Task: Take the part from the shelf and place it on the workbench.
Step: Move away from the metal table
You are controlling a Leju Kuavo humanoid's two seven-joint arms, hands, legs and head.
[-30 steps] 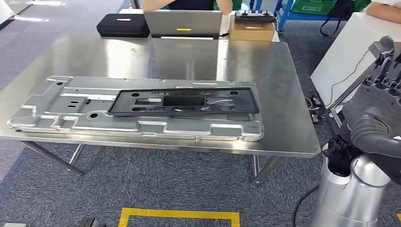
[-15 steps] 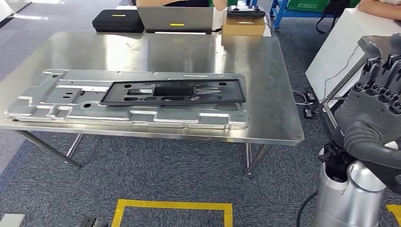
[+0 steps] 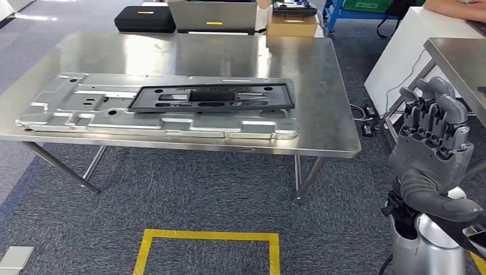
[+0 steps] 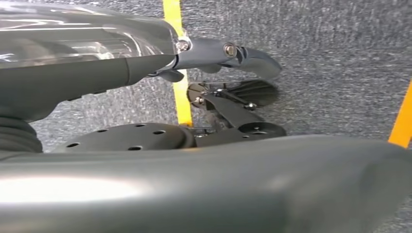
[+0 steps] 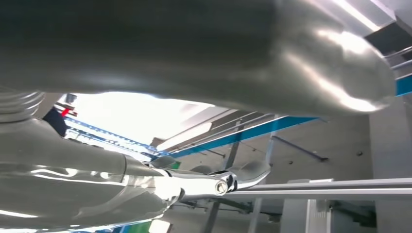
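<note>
A black plastic frame part (image 3: 212, 96) lies flat on a large silver stamped metal panel (image 3: 86, 114) on the steel workbench (image 3: 321, 86). In the head view my right hand (image 3: 430, 143) is raised at the right, beside the bench's corner and well clear of it, fingers pointing up and apart, holding nothing. The right wrist view looks up past my right hand (image 5: 145, 48) toward ceiling lights and blue shelf rails. In the left wrist view my left hand (image 4: 87, 77) hangs over the grey carpet with its fingers (image 4: 252, 58) stretched out and nothing in them.
Behind the bench stand a laptop (image 3: 212, 16), a black case (image 3: 144, 20) and a cardboard box (image 3: 291, 24). A second steel table (image 3: 458, 57) and a white table (image 3: 412, 46) stand at the right, cables (image 3: 367, 120) on the floor between. Yellow tape (image 3: 206, 236) marks the carpet.
The whole picture has shifted, so the camera has moved: the bench now sits higher and further left. My right hand has come lower in the picture, still empty.
</note>
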